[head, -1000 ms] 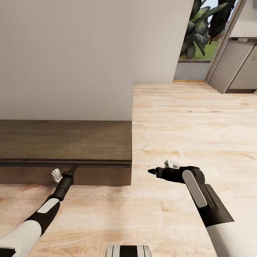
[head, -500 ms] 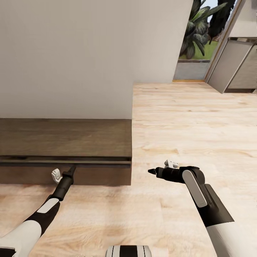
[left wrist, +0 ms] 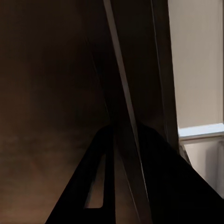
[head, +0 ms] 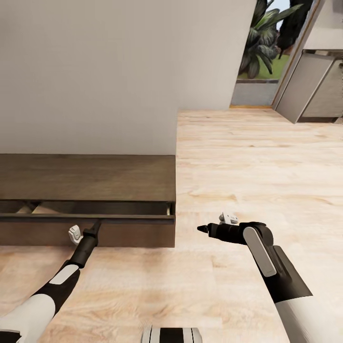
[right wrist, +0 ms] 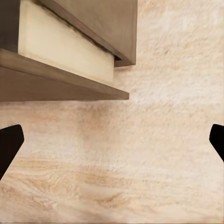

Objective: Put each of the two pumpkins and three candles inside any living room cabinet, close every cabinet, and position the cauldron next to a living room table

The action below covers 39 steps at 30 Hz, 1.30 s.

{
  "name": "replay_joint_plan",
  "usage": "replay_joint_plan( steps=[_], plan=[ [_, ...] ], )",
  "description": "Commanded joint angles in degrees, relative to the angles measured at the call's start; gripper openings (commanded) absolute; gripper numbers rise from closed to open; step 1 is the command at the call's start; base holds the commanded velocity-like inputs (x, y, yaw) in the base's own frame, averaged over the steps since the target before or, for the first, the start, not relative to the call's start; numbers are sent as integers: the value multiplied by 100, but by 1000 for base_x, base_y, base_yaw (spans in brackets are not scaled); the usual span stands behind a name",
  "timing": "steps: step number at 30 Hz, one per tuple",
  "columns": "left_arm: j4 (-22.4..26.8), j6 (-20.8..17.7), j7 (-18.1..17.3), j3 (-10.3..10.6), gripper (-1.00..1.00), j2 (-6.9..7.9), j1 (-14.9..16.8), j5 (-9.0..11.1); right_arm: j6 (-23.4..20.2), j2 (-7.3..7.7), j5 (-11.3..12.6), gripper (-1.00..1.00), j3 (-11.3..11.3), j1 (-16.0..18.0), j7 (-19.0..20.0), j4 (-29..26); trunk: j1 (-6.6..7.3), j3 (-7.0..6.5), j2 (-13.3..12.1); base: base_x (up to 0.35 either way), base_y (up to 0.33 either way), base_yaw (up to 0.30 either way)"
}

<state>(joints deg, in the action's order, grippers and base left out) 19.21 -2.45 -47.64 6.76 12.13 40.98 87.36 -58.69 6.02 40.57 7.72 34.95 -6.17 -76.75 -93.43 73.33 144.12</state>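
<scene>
Drawer (head: 85,219) of the cabinet (head: 85,178) has slid out since a second ago: the dark slit along its top edge is now a clear gap with pale wood interior showing. The view has also shifted slightly, so the base is probably backing off to pull it. Judgement: opening step under way, gap not yet wide enough to drop anything in.

Left pincer (head: 95,227) is at the drawer front's top edge. In the left wrist view its fingers (left wrist: 98,186) sit either side of the thin front panel, nearly closed, apparently clamped on it.

Right pincer (head: 204,229) hangs over bare floor (head: 247,162) right of the cabinet's end, holding nothing. Its fingertips (right wrist: 9,140) stand wide apart in the right wrist view, which looks at the drawer's corner.

Pumpkins, candles, cauldron, table: not in these views.
</scene>
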Motion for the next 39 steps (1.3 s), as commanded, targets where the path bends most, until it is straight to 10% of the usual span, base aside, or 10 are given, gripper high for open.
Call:
replay_joint_plan(
  steps=[1,39],
  plan=[
    [-49,-19,0,54,-100,5,1,44,-11,5,58,100,11,3,-60,-6,2,5,1,-137,0,0],
    [-49,-26,7,54,-100,8,1,44,-2,-4,57,100,81,-5,-60,-4,2,5,1,-105,0,0]
  ],
)
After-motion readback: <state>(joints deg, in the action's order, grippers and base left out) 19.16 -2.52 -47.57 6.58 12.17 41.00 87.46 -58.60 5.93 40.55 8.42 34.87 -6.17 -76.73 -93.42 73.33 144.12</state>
